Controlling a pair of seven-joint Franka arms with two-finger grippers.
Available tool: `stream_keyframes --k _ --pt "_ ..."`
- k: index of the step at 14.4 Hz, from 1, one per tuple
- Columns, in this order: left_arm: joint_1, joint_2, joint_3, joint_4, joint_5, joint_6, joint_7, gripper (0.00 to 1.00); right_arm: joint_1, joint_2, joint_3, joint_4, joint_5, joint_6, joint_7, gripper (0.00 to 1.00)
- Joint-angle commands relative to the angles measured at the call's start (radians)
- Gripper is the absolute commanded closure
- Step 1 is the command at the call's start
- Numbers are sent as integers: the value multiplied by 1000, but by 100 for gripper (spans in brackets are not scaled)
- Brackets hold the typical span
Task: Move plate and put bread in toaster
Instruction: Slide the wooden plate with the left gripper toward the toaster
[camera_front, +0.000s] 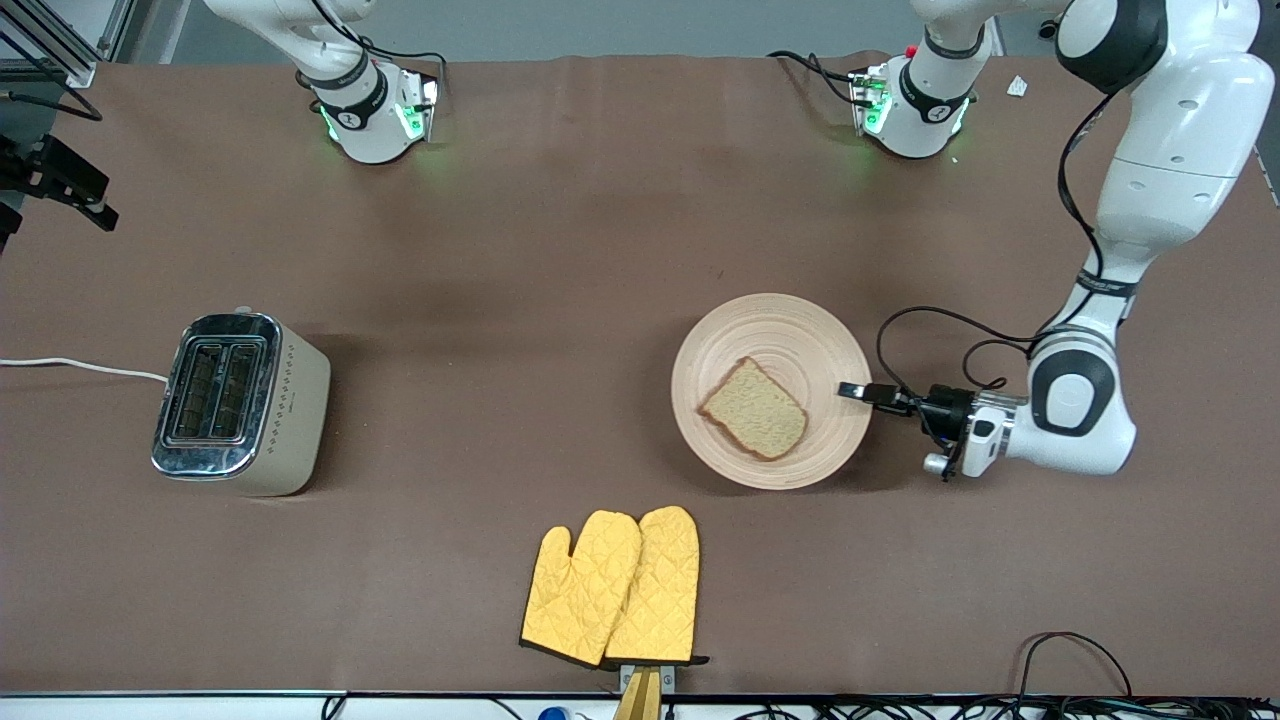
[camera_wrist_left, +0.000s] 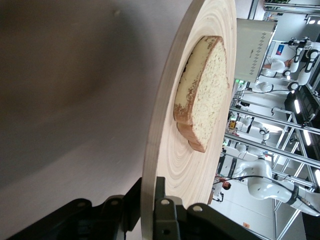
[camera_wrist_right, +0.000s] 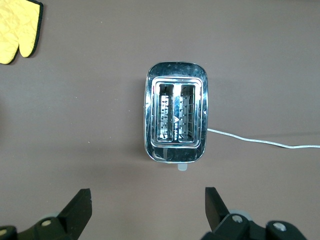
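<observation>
The pale wooden plate (camera_front: 780, 320) is held up above mid-table toward the left arm's end, with the bread (camera_front: 755, 408) slice on it. My left gripper (camera_front: 852, 391) is shut on the plate's rim at the edge toward the left arm's end. The left wrist view shows both fingers pinching the plate (camera_wrist_left: 185, 170) rim, the left gripper (camera_wrist_left: 150, 192) around it, and the bread (camera_wrist_left: 207, 95) lying flat. The toaster (camera_front: 235, 400) stands toward the right arm's end, both slots empty. My right gripper (camera_wrist_right: 148, 200) hangs open above the table beside the toaster (camera_wrist_right: 176, 117), holding nothing. It is partly out of the front view.
A pair of yellow oven mitts (camera_front: 615, 585) lies near the table's front edge, nearer the camera than the plate. The toaster's white cord (camera_front: 80, 368) trails off the right arm's end of the table. Cables run along the front edge.
</observation>
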Motion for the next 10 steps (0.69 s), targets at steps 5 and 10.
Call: stream_keyframes --k 5,10 --pt "-179 14 -1 15 -183 136 -11 100 -22 -8 1 -24 12 18 -6 0" --pt "-312 26 -1 17 -296 293 -32 100 -37 -8 1 -31 12 16 -6 0"
